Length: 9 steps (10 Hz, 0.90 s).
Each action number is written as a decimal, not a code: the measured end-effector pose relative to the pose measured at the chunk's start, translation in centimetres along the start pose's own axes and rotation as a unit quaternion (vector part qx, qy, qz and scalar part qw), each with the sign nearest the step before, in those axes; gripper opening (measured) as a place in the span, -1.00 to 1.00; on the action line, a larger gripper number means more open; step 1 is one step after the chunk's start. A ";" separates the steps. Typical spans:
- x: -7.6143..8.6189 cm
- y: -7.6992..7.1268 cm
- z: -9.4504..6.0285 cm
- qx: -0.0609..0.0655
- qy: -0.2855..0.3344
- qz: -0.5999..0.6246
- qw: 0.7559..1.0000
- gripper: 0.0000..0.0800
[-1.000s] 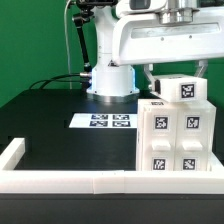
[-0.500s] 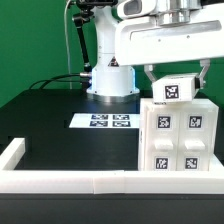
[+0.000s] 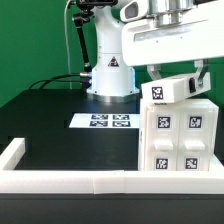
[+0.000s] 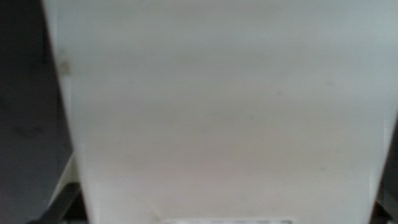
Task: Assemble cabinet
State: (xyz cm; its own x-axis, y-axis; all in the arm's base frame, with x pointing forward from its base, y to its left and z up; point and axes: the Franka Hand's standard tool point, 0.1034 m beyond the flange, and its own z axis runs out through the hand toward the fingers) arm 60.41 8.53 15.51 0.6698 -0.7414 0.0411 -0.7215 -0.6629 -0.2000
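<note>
The white cabinet body (image 3: 178, 138) stands at the exterior view's right, its front covered with several square tags. My gripper (image 3: 178, 78) is right above it, with grey fingers (image 3: 151, 73) on either side of a small white tagged block (image 3: 186, 88). The gripper is shut on this block. The block is tilted and rests on or just over the cabinet's top edge. In the wrist view the block's plain white face (image 4: 222, 110) fills almost the whole picture, and my fingertips are hidden there.
The marker board (image 3: 105, 121) lies flat on the black table to the left of the cabinet. The arm's white base (image 3: 110, 78) stands behind it. A low white rim (image 3: 60, 179) edges the table's front and left sides.
The held block has shifted toward the exterior view's left and tilted, so its tag now sits more to the left. The gripper moved with it. The cabinet body has moved slightly to the right.
</note>
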 end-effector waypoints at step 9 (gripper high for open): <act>0.1 0.1 0.2 0.017 -0.022 0.287 0.958 0.36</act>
State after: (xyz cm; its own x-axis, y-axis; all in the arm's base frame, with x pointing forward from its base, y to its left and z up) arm 60.42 8.45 15.34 0.1722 -0.9770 -0.1258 -0.9674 -0.1437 -0.2084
